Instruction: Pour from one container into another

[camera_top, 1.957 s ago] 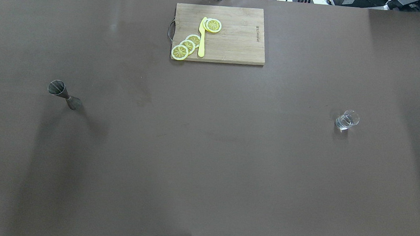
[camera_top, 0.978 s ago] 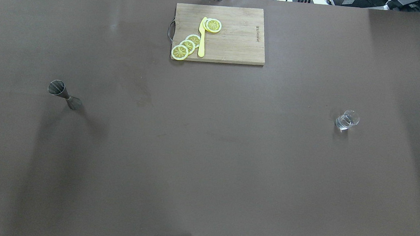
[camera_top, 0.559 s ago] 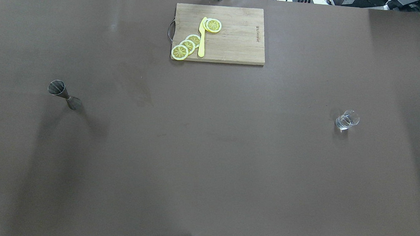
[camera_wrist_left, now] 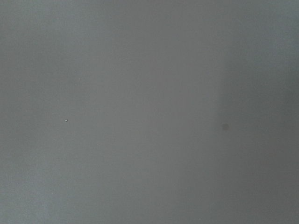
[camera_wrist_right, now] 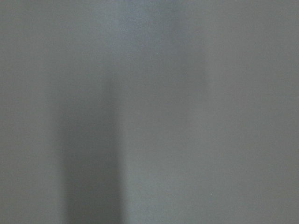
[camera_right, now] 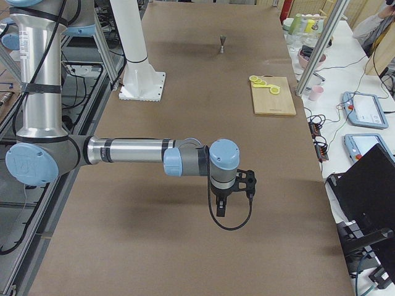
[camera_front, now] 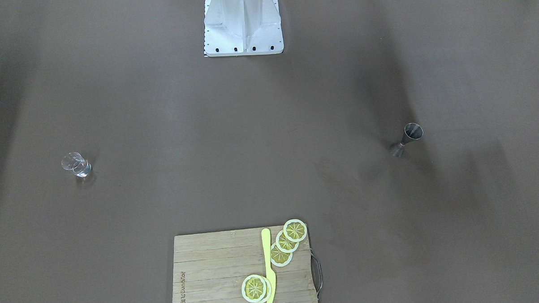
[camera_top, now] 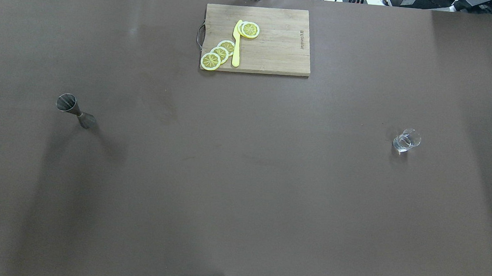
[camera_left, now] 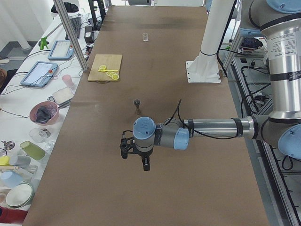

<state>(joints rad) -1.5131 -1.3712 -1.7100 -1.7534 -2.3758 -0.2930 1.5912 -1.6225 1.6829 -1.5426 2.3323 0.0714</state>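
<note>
One clear glass and one steel jigger stand on the bench. The left pincer hovers well apart from the jigger, and the right pincer is well apart from the glass. I cannot tell either pincer's grip.

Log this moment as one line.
glass: upright, free | jigger: upright, free | left gripper: hovering apart | right gripper: hovering apart | pour: not started

Seen in side views only, jaw state unclear: left gripper, right gripper. Contents of glass, far beyond cutting board: too small.
</note>
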